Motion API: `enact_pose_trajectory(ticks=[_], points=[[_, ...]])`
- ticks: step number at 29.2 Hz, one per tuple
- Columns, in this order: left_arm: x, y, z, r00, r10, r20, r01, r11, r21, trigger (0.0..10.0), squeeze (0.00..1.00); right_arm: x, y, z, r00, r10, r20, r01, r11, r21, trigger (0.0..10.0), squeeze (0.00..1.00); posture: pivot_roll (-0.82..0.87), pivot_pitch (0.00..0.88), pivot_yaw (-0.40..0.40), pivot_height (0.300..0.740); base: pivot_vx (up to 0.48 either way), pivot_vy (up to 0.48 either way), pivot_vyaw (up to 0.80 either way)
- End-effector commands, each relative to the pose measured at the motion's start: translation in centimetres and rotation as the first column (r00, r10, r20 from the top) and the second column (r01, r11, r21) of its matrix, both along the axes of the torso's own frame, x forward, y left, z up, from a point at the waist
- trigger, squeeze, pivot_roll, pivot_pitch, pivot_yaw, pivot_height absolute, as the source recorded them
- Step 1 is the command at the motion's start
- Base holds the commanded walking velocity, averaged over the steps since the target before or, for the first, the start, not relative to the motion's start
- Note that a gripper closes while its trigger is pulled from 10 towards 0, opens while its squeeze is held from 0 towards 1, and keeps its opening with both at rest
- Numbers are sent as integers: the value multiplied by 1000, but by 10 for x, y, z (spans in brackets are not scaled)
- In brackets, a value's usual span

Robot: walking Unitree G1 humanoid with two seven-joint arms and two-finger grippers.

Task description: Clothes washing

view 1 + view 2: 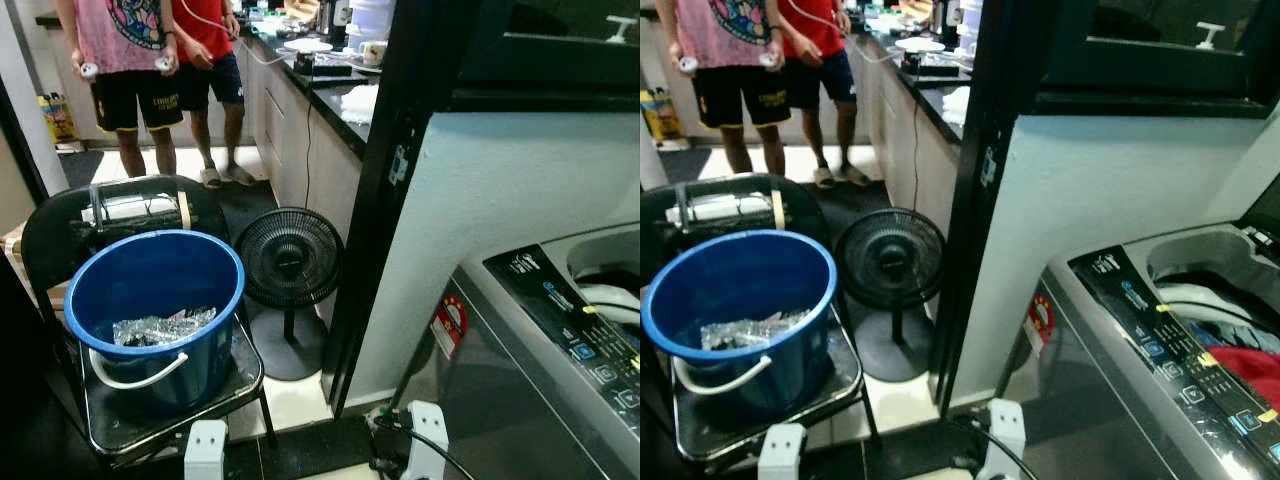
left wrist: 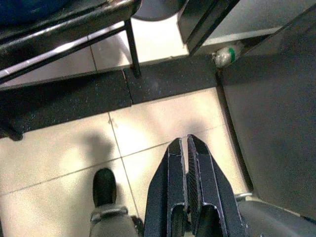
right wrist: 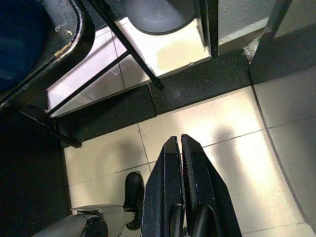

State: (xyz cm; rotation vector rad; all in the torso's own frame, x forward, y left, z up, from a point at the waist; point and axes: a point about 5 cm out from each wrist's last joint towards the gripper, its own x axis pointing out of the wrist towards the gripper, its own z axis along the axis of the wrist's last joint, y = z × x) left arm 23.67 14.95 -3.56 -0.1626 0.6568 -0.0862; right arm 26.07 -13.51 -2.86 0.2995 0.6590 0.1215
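— Where's the laundry?

— Not in the round blue plastic bucket [image 1: 150,300], which has crumpled silvery plastic [image 1: 160,327] at its bottom. The bucket stands on the seat of a black metal-framed chair [image 1: 170,400], near the seat's front edge, its white handle hanging down the front. The laundry is in the grey top-loading washing machine [image 1: 1160,340] to the right: white fabric and a red piece [image 1: 1250,365] lie in its open drum, beyond the dark control panel.

— And the claws?

— The left claw [image 2: 186,148] hangs over the pale tiled floor [image 2: 64,163], its two long black fingers pressed together, nothing between them. The right claw [image 3: 177,145] hangs likewise, fingers together and empty, near the chair's legs.

— Anything else around?

— A black pedestal fan [image 1: 288,258] stands on the floor just beside the chair. Farther back, two people [image 1: 150,60] stand by a dark kitchen bench [image 1: 330,100] carrying dishes.
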Motion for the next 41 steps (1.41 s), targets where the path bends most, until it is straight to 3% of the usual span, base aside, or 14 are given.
enact_pose_trajectory(ticks=[1, 6, 8, 10, 17, 24, 35, 41], points=[[-5, -1, -7, 999, -24, -28, 25, 999, 33, 10000, 0, -5, -2, -7, 1000, 11, -29, -12, 999, -36, 10000, 0, 9, 0, -11, 740, 0, 0, 0], [-10, -2, -14, 997, -59, -44, 62, 996, 63, 10000, 0, -15, -2, -17, 995, 53, -85, -60, 994, -92, 10000, 0, 5, 0, -18, 740, 0, 0, 0], [-17, -1, -20, 993, -104, -51, 110, 987, 118, 10000, 0, -27, -1, -26, 984, 128, -123, -145, 978, -149, 10000, 0, 8, 0, 1, 740, 0, 0, 0], [-24, 3, -25, 990, -128, -62, 136, 979, 151, 10000, 0, -39, -4, -34, 981, 132, -145, -158, 970, -185, 10000, 0, 11, 0, 18, 740, 0, 0, 0], [-23, 27, -22, 998, -46, -34, 52, 982, 181, 10000, 0, -54, -1, -43, 983, 84, -165, -113, 978, -177, 10000, 0, 5, 0, 82, 740, 0, 0, 0], [-21, 39, -20, 1000, 12, -3, -11, 986, 166, 10000, 0, -56, 2, -44, 985, 80, -150, -106, 979, -175, 10000, 0, -2, 0, 97, 740, 0, 0, 0], [-24, 20, -21, 999, -26, 48, 19, 990, 141, 10000, 0, -45, -3, -36, 986, 144, -84, -157, 972, -178, 10000, 0, 0, 0, 32, 740, 0, 0, 0], [-26, 25, -22, 998, 29, 52, -36, 991, 129, 10000, 0, -39, -2, -33, 987, 144, -71, -155, 972, -177, 10000, 0, 12, 0, 23, 740, 0, 0, 0]])
